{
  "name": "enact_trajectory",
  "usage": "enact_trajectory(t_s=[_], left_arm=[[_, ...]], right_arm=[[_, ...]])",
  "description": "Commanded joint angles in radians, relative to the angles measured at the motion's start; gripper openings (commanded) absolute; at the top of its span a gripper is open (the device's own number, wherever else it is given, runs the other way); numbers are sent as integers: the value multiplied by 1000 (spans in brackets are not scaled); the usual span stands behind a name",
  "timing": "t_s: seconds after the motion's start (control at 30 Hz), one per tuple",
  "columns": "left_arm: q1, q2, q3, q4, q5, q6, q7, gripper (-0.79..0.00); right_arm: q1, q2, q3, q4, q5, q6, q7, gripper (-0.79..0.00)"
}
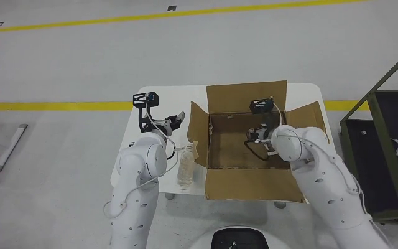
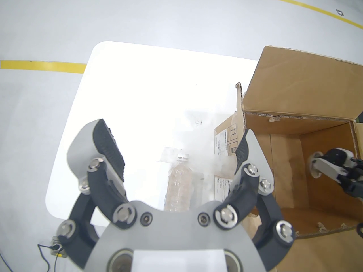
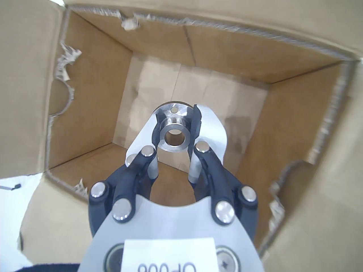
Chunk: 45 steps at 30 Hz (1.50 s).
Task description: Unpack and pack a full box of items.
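An open cardboard box [image 1: 249, 99] stands on the right half of the white table [image 1: 168, 93]. My right gripper [image 3: 176, 123] is down inside the box [image 3: 93, 66], shut on a shiny metal flanged bushing [image 3: 173, 138] held above the bare box floor. In the top view the right gripper [image 1: 254, 133] sits near the box's middle. A clear plastic bottle [image 1: 185, 165] lies on the table just left of the box. My left gripper [image 2: 175, 145] hangs open above the bottle [image 2: 178, 182], holding nothing; from above the left gripper [image 1: 176, 120] is beside the box's left flap.
The box's flaps are folded outward on all sides, with torn edges [image 3: 63, 63]. A dark green-framed cart [image 1: 373, 124] stands right of the table. Bare tabletop [image 2: 141, 91] lies left of and beyond the bottle. The table's front edge is close to the bottle.
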Motion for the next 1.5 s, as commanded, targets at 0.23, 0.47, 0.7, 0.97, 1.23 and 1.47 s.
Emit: enact_trajectory(t_s=[0.23,0.47,0.7,0.97,1.23,1.47], left_arm=[[0,0,0,0,0,0,0,0],[0,0,0,0,0,0,0,0],[0,0,0,0,0,0,0,0],[0,0,0,0,0,0,0,0],[0,0,0,0,0,0,0,0],[0,0,0,0,0,0,0,0]], right_arm=[[-160,34,244,-288,-52,9,9,-785],[-240,49,439,-356,-25,52,-3,-785],[-298,60,584,-311,3,92,2,-785],[-324,73,604,-120,-28,78,31,-785],[-271,84,528,74,-114,33,82,-785],[-257,87,478,128,-153,25,113,-785]])
